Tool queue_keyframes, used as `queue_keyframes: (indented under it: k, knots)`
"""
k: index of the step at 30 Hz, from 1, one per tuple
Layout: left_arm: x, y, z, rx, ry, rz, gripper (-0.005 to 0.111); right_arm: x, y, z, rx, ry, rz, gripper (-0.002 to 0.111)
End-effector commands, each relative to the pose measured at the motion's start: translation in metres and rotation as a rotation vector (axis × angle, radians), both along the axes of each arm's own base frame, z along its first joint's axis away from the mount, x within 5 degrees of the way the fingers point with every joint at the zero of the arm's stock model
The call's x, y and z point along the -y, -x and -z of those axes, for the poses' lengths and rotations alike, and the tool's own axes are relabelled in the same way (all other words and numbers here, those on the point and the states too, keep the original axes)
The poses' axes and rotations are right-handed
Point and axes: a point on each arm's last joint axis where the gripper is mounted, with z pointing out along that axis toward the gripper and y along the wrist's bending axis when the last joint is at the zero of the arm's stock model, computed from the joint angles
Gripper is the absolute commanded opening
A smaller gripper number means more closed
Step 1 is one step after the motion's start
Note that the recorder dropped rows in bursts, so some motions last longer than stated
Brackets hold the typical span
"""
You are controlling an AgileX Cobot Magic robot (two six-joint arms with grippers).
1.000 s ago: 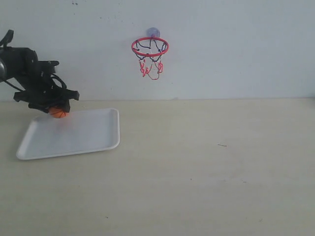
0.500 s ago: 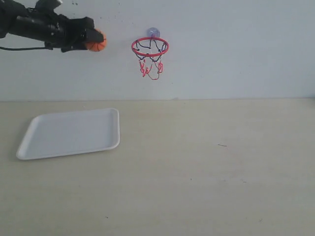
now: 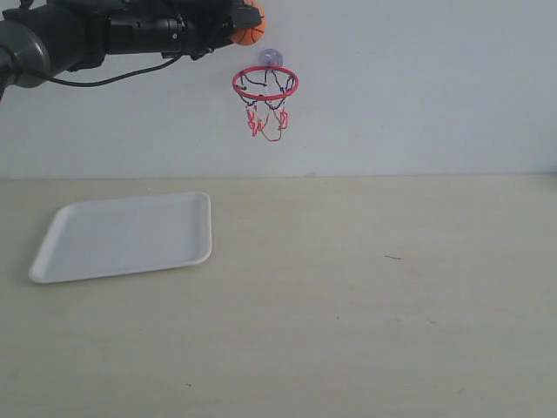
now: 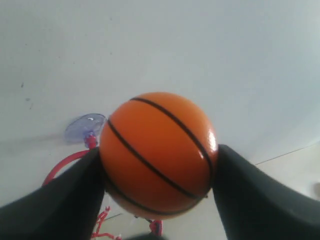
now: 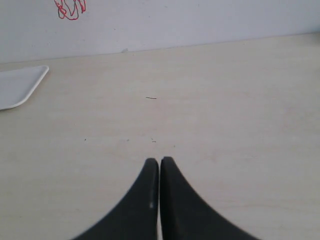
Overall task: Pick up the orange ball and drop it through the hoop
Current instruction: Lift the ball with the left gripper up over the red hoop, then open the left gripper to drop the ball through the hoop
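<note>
The orange ball (image 3: 249,33) with black seam lines is held high against the wall, just above and left of the hoop (image 3: 265,84). My left gripper (image 3: 244,28) is shut on it, reaching in from the upper left. The hoop has a red ring, a dark and red-pink net (image 3: 267,117) and a purplish suction cup (image 3: 271,57). In the left wrist view the ball (image 4: 157,152) fills the gap between the black fingers (image 4: 60,200), with the suction cup (image 4: 84,127) and red ring (image 4: 60,167) behind it. My right gripper (image 5: 159,162) is shut and empty above the table.
A white tray (image 3: 126,235) lies on the beige table at the left, and its corner (image 5: 20,85) shows in the right wrist view. A white wall stands behind the hoop. The bottom of the net (image 5: 70,9) hangs at the right wrist view's edge.
My left arm has lifted the ball off the tray, up and to the right, from table level to just above the hoop's left rim.
</note>
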Motion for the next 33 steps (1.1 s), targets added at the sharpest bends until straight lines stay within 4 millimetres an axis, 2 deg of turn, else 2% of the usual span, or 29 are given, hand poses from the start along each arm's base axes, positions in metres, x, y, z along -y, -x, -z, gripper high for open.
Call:
queue_keyframes:
  k: [1,5,14,17,21,24,33]
  knots:
    - [0.004,-0.003,0.012,-0.021,0.008,0.005,0.004,0.0,0.0,-0.001,0.013,0.007,0.004,0.0]
    - [0.012,-0.004,0.022,-0.03,0.002,0.015,0.004,0.0,0.0,-0.001,0.013,0.007,0.004,0.0]
    - [0.014,-0.004,0.022,-0.002,-0.003,0.031,0.005,0.0,0.0,-0.001,0.013,0.007,0.004,0.0]
    - [0.014,-0.004,0.022,-0.001,-0.007,0.031,0.015,0.0,0.0,-0.001,0.013,0.007,0.004,0.0]
    - [0.012,-0.005,0.026,-0.009,-0.03,0.031,0.037,0.0,0.0,-0.001,0.013,0.007,0.004,0.0]
    - [0.01,-0.007,0.03,-0.023,-0.017,0.03,0.048,0.0,0.0,-0.001,0.013,0.007,0.004,0.0]
    - [0.007,-0.008,0.03,-0.02,-0.024,0.021,0.055,0.0,0.0,-0.001,0.013,0.007,0.004,0.0]
